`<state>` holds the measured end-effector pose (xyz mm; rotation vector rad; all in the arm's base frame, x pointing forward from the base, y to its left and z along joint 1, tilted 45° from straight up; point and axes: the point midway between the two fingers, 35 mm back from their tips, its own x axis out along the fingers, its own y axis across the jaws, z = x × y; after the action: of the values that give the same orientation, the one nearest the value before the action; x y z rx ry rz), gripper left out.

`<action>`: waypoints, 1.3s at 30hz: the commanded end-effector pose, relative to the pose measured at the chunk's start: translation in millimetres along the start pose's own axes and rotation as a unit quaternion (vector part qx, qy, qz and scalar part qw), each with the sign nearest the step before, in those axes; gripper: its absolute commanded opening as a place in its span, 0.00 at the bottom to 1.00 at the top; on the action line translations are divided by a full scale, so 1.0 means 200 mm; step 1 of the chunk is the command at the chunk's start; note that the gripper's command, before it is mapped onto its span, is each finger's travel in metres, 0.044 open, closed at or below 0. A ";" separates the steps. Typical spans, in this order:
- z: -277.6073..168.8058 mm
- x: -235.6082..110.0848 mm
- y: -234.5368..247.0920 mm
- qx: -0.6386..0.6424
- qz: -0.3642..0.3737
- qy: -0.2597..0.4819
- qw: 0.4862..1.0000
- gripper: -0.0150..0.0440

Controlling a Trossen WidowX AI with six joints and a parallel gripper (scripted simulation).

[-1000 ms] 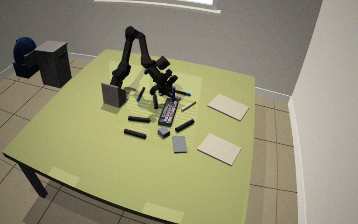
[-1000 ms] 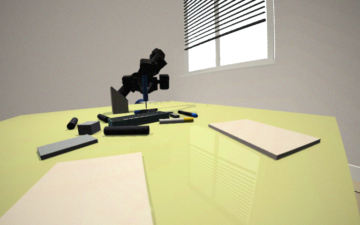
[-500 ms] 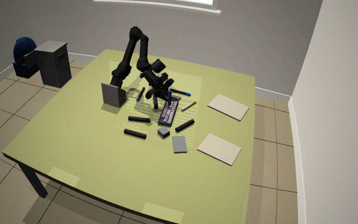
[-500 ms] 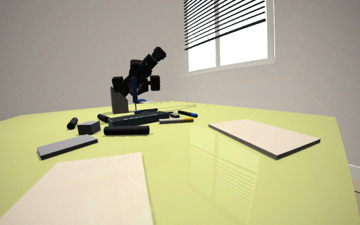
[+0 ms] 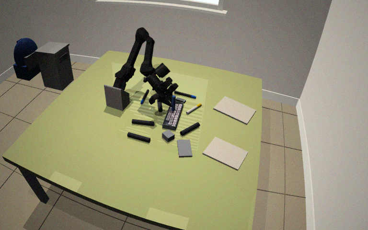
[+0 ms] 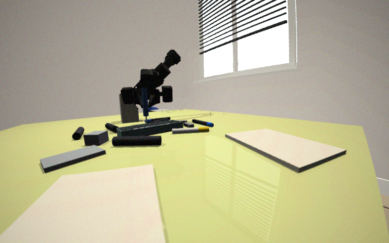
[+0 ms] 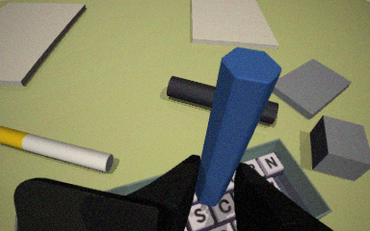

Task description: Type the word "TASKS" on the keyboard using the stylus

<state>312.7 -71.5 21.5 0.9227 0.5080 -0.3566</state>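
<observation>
Now arm bent low, tool (image 7: 216,192) pinching upright blue stylus (image 7: 235,120) over keyboard (image 5: 173,116).

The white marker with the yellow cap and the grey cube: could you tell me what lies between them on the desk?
In the top view, the keyboard lies between the white marker and the grey cube, with a black cylinder just beside that line.

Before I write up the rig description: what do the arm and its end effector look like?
The arm is matte black throughout, made of slim links with blocky joint housings. The end effector has two thick, black, wedge-shaped fingers. No cables or markings show.
</observation>
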 end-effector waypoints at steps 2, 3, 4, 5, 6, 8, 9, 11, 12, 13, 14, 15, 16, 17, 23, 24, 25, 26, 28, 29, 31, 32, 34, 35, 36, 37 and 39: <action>0.00 0.00 0.00 0.002 -0.002 -0.001 1.000 0.39; 0.00 0.00 0.00 0.002 -0.002 -0.001 1.000 0.39; 0.00 0.00 0.00 0.002 -0.002 -0.001 1.000 0.39; 0.00 0.00 0.00 0.002 -0.002 -0.001 1.000 0.39; 0.00 0.00 0.00 0.002 -0.002 -0.001 1.000 0.39; 0.00 0.00 0.00 0.002 -0.002 -0.001 1.000 0.39; 0.00 0.00 0.00 0.002 -0.002 -0.001 1.000 0.39; 0.00 0.00 0.00 0.002 -0.002 -0.001 1.000 0.39; 0.00 0.00 0.00 0.002 -0.002 -0.001 1.000 0.39; 0.00 0.00 0.00 0.002 -0.002 -0.001 1.000 0.39; -0.01 0.00 0.00 0.002 -0.002 -0.001 1.000 0.39; -0.01 0.00 0.00 0.002 -0.002 -0.001 1.000 0.39; -0.01 0.00 0.00 0.002 -0.002 -0.001 1.000 0.39; -0.01 0.01 0.00 0.002 -0.001 -0.001 1.000 0.39; -0.03 0.01 0.00 0.002 -0.001 -0.001 1.000 0.39; -0.03 0.01 0.00 0.002 -0.001 -0.001 1.000 0.39; -0.03 0.02 0.00 0.002 -0.001 -0.001 1.000 0.39; -0.04 0.02 0.00 0.002 -0.001 -0.001 1.000 0.39; -0.04 0.02 0.00 0.002 -0.001 -0.001 1.000 0.39; -0.04 0.02 0.00 0.002 -0.001 -0.001 1.000 0.39; -0.05 0.02 0.00 0.002 -0.001 -0.001 1.000 0.39; -0.05 0.03 0.00 0.002 -0.001 -0.001 1.000 0.39; -0.05 0.03 0.00 0.002 -0.001 -0.001 1.000 0.39; -0.05 0.03 0.00 0.002 -0.001 -0.001 1.000 0.39; -0.06 0.03 0.00 0.002 -0.001 -0.001 1.000 0.39; -0.06 0.03 0.00 0.002 -0.001 -0.001 1.000 0.39; -0.06 0.03 0.00 0.002 -0.001 -0.001 1.000 0.39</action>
<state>315.9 -62.2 13.6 0.9234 0.5073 -0.3569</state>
